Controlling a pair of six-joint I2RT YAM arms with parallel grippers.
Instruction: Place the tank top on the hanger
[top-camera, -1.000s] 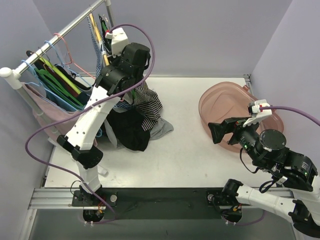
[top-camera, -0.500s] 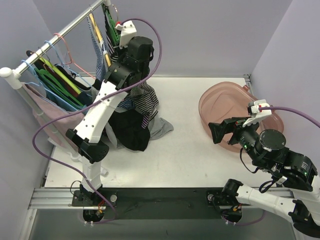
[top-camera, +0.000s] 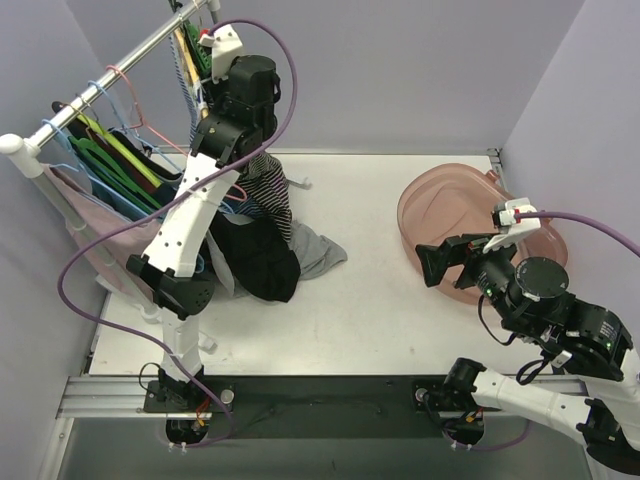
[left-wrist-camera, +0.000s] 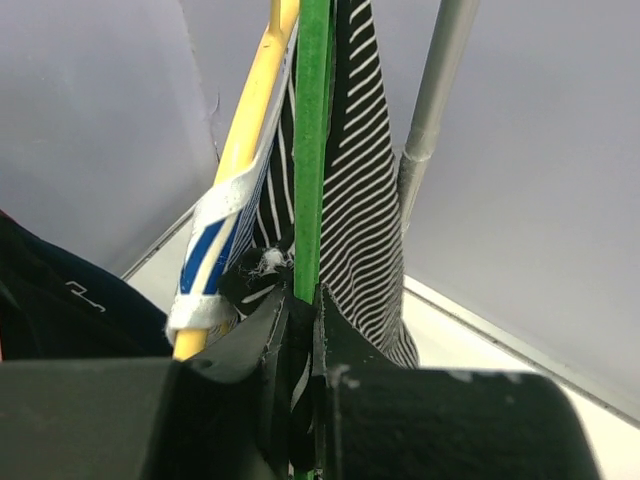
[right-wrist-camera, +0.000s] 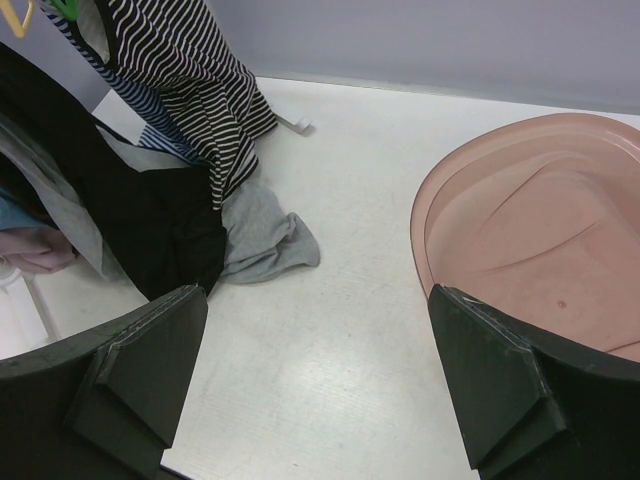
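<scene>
The left claw (left-wrist-camera: 300, 312) is pinched on the green hanger (left-wrist-camera: 312, 150), whose shaft runs straight up out of it. The tank top (left-wrist-camera: 365, 200) drapes just to its right, with the clothes rail (left-wrist-camera: 440, 80) beyond. A second ago this arm stood lower, farther from the rail. The right claw (right-wrist-camera: 320, 375) gapes empty, well apart, over the bench (right-wrist-camera: 350, 300).

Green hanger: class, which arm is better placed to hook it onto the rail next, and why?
Left. The left gripper is shut on the green hanger, tank top hanging alongside, high beside the rail. The right gripper sits open near the pink basin, across the table.
</scene>
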